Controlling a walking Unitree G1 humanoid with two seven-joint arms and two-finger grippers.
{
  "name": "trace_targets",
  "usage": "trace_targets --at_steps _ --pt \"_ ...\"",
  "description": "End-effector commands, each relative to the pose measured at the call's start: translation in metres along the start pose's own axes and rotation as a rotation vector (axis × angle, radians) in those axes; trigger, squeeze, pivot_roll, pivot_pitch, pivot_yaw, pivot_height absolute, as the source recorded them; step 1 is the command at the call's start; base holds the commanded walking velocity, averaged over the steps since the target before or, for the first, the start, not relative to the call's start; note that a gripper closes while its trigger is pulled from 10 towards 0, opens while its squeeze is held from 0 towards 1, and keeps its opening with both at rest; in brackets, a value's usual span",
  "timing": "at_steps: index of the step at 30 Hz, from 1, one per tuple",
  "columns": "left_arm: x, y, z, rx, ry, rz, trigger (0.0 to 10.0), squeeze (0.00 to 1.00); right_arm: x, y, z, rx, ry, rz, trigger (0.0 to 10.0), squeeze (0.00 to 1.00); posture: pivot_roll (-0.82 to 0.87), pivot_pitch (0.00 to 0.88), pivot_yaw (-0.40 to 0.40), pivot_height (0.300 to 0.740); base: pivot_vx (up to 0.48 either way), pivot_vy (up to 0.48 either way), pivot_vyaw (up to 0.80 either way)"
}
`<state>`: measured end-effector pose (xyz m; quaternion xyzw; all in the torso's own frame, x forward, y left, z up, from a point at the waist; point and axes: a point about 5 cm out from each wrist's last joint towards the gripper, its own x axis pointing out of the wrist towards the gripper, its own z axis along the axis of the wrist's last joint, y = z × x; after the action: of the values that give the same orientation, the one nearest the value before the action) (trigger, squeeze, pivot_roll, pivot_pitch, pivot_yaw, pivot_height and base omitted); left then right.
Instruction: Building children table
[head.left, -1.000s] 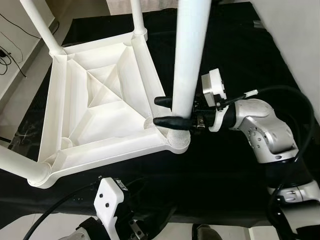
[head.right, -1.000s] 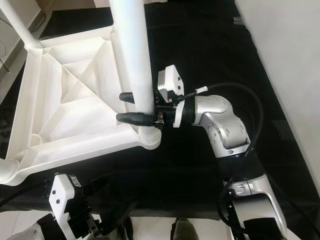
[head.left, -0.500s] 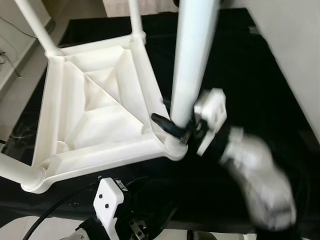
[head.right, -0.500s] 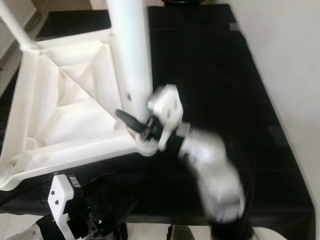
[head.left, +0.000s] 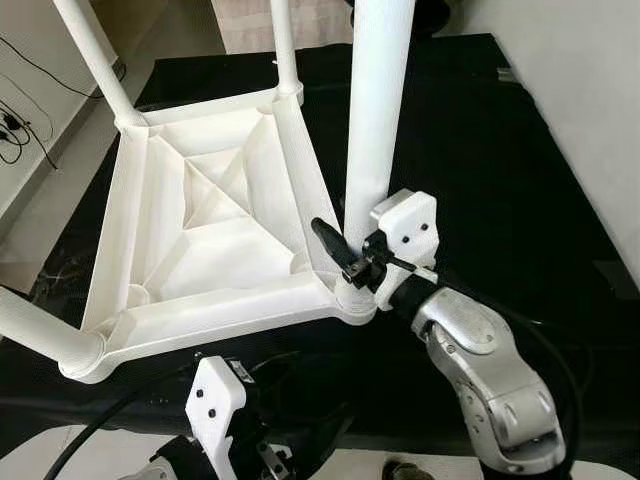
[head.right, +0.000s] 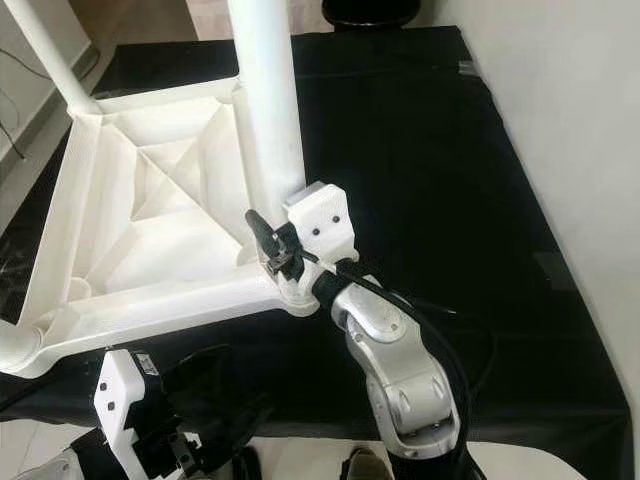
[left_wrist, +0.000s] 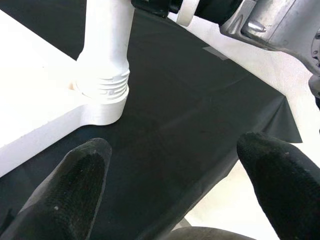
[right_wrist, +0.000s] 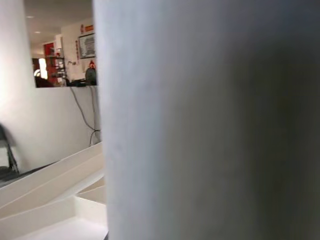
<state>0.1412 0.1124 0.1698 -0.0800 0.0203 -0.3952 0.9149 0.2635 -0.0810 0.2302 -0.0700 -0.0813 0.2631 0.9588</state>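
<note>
Left eye: one white table (head.left: 200, 250) upside down on a black cloth (head.left: 480, 150), four legs counted, nearest leg (head.left: 378, 110) upright in its corner socket. Right gripper (head.left: 345, 255) reaches up from below, arm bent, one black finger visible against the leg's base (grip can't be judged, other finger hidden). Left gripper (head.left: 260, 455) low at the near edge, in front of the table.

Right eye: same scene, wall (head.right: 590, 150) on the right.

Left wrist: two fingers (left_wrist: 75, 185) spread wide, holding nothing; ribbed socket (left_wrist: 102, 92) beyond.

Right wrist: leg (right_wrist: 210, 120) blocks the lens.
</note>
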Motion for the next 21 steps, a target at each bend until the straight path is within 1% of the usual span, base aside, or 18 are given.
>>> trace_targets --at_steps 1,2,3,4,5,6,7,8,9,10,11,12,13,15,16,17,18,21 --pt "-0.001 0.000 -0.005 -0.017 0.022 0.007 10.0 0.00 -0.002 -0.002 -0.029 0.049 0.160 -0.032 10.0 0.00 0.04 0.288 0.053 0.740 0.000 0.000 0.00" --pt "-0.001 0.000 -0.005 -0.017 0.022 0.007 10.0 0.00 -0.002 -0.002 -0.029 0.049 0.160 -0.032 10.0 0.00 0.04 0.288 0.053 0.740 0.000 0.000 0.00" --pt "-0.001 0.000 -0.005 -0.017 0.022 0.007 10.0 0.00 -0.001 -0.001 -0.027 0.047 0.143 -0.023 10.0 0.82 0.04 0.287 0.053 0.740 0.000 0.000 0.00" --pt "-0.001 0.000 -0.005 -0.017 0.022 0.006 10.0 0.00 0.001 0.002 -0.021 0.095 0.100 0.027 10.0 1.00 0.04 0.286 0.050 0.740 0.000 0.000 0.00" --pt "-0.001 0.000 -0.005 -0.017 0.022 0.006 10.0 0.00 0.003 0.003 -0.017 0.128 0.071 0.063 10.0 1.00 0.04 0.286 0.050 0.740 0.000 0.000 0.00" --pt "-0.001 0.000 -0.005 -0.017 0.022 0.006 10.0 0.00 0.003 0.003 -0.017 0.128 0.071 0.063 10.0 1.00 0.04 0.286 0.050 0.740 0.000 0.000 0.00" --pt "-0.001 0.000 -0.005 -0.018 0.021 0.006 10.0 0.00 0.008 0.008 0.006 0.154 -0.066 0.322 10.0 1.00 0.04 0.281 0.053 0.740 0.000 0.000 0.00" --pt "-0.001 0.000 -0.005 -0.018 0.021 0.006 10.0 0.00 0.008 0.008 0.006 0.154 -0.066 0.322 10.0 1.00 0.04 0.281 0.053 0.740 0.000 0.000 0.00" --pt "0.000 0.000 -0.005 -0.018 0.020 0.006 10.0 0.00 0.010 0.002 0.020 0.087 -0.126 0.500 10.0 1.00 0.04 0.281 0.053 0.740 0.000 0.000 0.00" --pt "0.000 0.000 -0.005 -0.018 0.020 0.006 10.0 0.00 0.011 -0.002 0.022 0.056 -0.133 0.527 10.0 0.41 0.04 0.281 0.053 0.740 0.000 0.000 0.00" --pt "0.000 0.000 -0.005 -0.018 0.020 0.005 10.0 0.00 0.013 -0.008 0.023 0.032 -0.127 0.543 10.0 0.41 0.04 0.276 0.052 0.740 0.000 0.000 0.00" --pt "0.000 0.000 -0.005 -0.018 0.020 0.005 10.0 0.00 0.013 -0.008 0.023 0.032 -0.127 0.543 10.0 0.41 0.04 0.276 0.052 0.740 0.000 0.000 0.00" --pt "0.000 0.000 -0.005 -0.017 0.020 0.005 10.0 0.00 0.014 -0.012 0.023 0.018 -0.122 0.560 10.0 0.00 0.04 0.273 0.050 0.740 0.000 0.000 0.00" --pt "0.001 -0.001 -0.006 -0.017 0.020 0.004 10.0 0.00 0.016 -0.021 0.024 -0.017 -0.114 0.632 10.0 0.00 0.04 0.268 0.046 0.740 0.000 0.000 0.00" --pt "0.001 -0.001 -0.006 -0.017 0.020 0.004 10.0 0.00 0.016 -0.021 0.024 -0.017 -0.114 0.632 10.0 0.00 0.04 0.268 0.046 0.740 0.000 0.000 0.00" --pt "0.001 -0.001 -0.006 -0.017 0.019 0.003 10.0 0.00 0.017 -0.024 0.025 -0.033 -0.111 0.692 10.0 0.00 0.04 0.268 0.046 0.740 0.000 0.000 0.00" --pt "0.002 -0.001 -0.006 -0.016 0.017 0.003 10.0 0.00 0.017 -0.029 0.025 -0.068 -0.086 0.815 10.0 0.00 0.05 0.264 0.043 0.740 0.000 0.000 0.00" --pt "0.003 0.000 -0.006 -0.015 0.016 0.004 10.0 0.00 0.020 -0.032 0.024 -0.096 -0.062 0.864 10.0 0.00 0.05 0.262 0.040 0.740 0.000 0.000 0.00"
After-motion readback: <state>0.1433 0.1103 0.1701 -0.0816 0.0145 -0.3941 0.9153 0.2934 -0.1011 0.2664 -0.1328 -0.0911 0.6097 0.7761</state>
